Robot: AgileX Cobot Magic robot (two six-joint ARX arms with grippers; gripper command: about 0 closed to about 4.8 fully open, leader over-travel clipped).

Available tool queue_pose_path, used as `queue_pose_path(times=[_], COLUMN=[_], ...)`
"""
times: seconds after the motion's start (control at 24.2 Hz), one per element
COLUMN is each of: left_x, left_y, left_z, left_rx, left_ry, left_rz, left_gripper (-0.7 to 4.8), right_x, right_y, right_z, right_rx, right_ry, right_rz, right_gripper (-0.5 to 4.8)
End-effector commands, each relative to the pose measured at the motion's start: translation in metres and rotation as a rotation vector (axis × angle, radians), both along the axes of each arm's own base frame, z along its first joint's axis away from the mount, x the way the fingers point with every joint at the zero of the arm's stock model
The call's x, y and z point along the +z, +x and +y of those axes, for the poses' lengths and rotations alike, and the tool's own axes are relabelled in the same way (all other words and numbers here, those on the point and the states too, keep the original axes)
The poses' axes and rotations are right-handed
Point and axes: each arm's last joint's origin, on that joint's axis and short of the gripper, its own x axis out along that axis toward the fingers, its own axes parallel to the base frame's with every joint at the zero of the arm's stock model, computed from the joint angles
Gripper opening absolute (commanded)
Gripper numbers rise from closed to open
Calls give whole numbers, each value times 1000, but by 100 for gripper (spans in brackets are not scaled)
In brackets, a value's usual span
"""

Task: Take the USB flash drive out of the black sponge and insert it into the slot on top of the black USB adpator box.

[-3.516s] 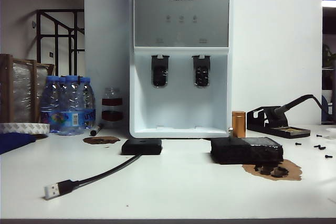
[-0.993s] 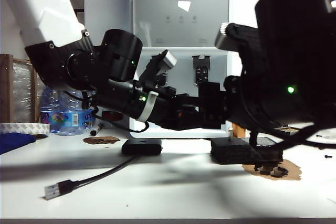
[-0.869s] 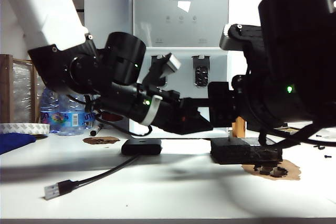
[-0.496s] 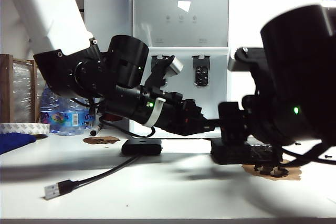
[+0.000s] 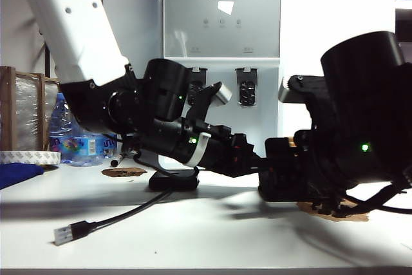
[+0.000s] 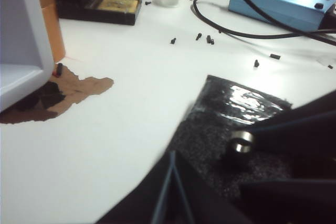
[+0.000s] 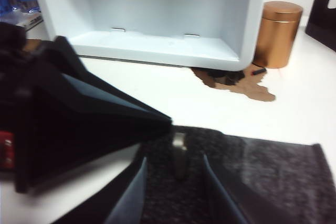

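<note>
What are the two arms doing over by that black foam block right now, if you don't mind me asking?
Both arms have converged on the black sponge, where the USB flash drive stands upright. The right gripper is open with a finger on either side of the drive, not closed on it. The left gripper sits low at the sponge's edge beside the drive; it is closed, holding nothing. The black USB adpator box lies untouched nearby on the table.

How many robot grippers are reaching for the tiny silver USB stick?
2. The left gripper comes from the left, the right gripper from the right. Both are over the thick black foam sponge; the right one straddles the stick standing in it.
</note>
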Motion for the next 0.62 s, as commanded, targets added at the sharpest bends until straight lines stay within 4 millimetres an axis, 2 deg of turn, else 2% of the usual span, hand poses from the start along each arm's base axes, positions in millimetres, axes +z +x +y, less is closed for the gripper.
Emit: queue_pose_path(times=[0.04,0.45,0.62], left_x=[1,-3,-3], left_y=[3,5,4], left_z=[0,3,3], left_rx=[-25,2,-2], left_ry=[2,37,36], left_rz=[12,18,18], left_gripper=[-4,-4,-4], right_x=[2,-2,-2], right_y=[5,16,17], right_z=[2,-5,-6], right_rx=[55,74,71], right_ry=[-1,-74,-87], right_rz=[-33,-53,-59], right_gripper=[181,179,98])
